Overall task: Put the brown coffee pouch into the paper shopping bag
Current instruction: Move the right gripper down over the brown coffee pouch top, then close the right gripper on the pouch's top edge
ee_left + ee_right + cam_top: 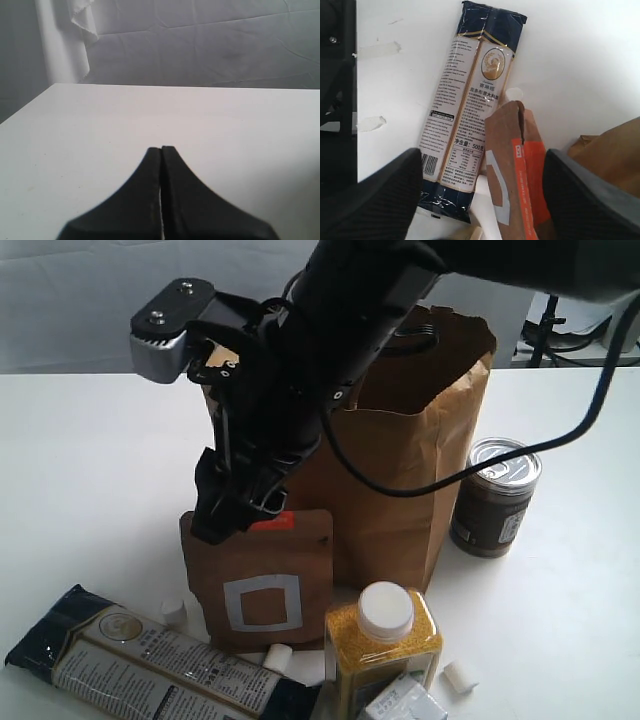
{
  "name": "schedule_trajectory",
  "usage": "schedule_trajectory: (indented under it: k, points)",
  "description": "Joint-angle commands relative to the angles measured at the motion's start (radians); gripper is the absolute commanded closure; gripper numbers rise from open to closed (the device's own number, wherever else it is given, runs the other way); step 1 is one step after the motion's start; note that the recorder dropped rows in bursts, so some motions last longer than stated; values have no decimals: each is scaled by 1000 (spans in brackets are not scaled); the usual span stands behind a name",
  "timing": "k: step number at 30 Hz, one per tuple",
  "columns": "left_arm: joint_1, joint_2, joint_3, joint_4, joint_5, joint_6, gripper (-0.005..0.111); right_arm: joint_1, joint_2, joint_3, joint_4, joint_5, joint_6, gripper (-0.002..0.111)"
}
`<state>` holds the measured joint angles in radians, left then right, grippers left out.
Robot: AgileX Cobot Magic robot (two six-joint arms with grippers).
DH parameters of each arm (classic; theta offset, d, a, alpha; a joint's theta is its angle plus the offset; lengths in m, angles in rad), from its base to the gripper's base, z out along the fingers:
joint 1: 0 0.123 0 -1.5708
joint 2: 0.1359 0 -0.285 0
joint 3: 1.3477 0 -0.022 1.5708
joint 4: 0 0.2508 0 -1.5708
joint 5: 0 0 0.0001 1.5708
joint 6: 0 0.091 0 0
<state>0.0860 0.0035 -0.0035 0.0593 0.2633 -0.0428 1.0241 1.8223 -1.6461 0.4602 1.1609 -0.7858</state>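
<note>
Right end effector (482,190) partly open, straddling top of brown coffee pouch (512,170), left end effector (161,150) closed, empty

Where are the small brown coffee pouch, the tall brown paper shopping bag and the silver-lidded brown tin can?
small brown coffee pouch (258,565): exterior view, front panel.
tall brown paper shopping bag (390,535): exterior view, front wall.
silver-lidded brown tin can (490,512): exterior view, side label.
</note>
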Motion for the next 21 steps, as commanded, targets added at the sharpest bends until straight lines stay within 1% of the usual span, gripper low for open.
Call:
schedule_trajectory:
  k: [1,5,11,21]
  points:
    - [4,-3,4,5,-4,-3,107,3,-48,-8,-8,-11,0,47]
    - [4,-3,4,5,-4,-3,107,24,-72,-8,-35,-21,-1,47]
    - [4,-3,4,5,-4,-3,107,82,-19,-8,-152,-37,0,47]
    - [4,-3,4,5,-4,-3,107,86,84,-8,-223,-88,30,47]
